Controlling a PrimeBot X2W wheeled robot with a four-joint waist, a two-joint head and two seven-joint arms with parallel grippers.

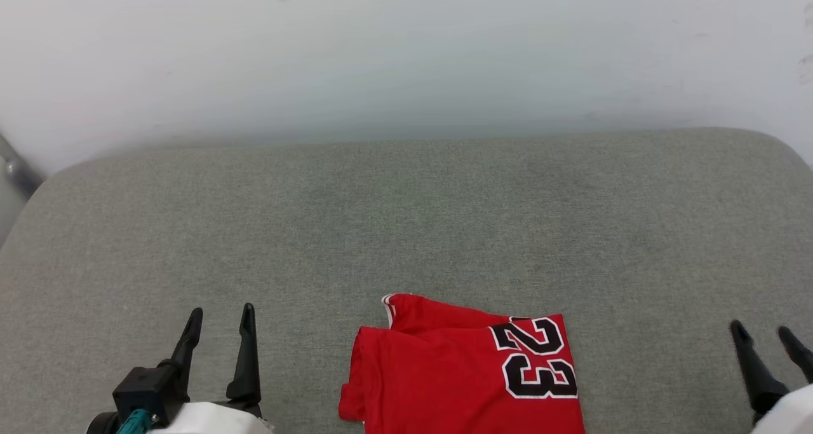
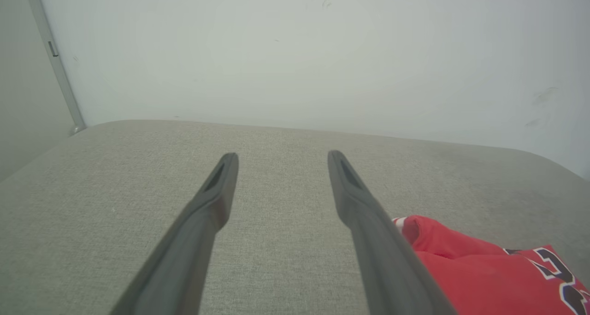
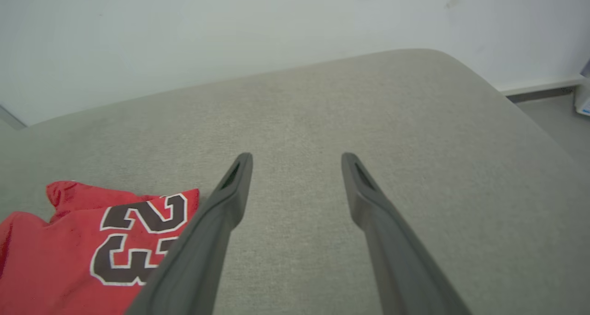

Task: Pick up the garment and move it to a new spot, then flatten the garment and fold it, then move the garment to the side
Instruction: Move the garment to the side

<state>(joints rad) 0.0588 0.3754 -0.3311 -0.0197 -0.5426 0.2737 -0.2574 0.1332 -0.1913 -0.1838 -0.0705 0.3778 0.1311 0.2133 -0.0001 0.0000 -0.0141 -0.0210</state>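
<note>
Folded garment (image 1: 463, 370) lies on the cushion (image 1: 406, 218); left hand (image 1: 222, 309) and right hand (image 1: 760, 326) both spread, empty.

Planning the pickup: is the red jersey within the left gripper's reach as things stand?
Probably yes: the left gripper stands open beside the garment, bare cushion between.

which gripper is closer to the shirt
Left. The left gripper sits just off the left edge of the shirt; the right gripper is farther off its right edge.
</note>
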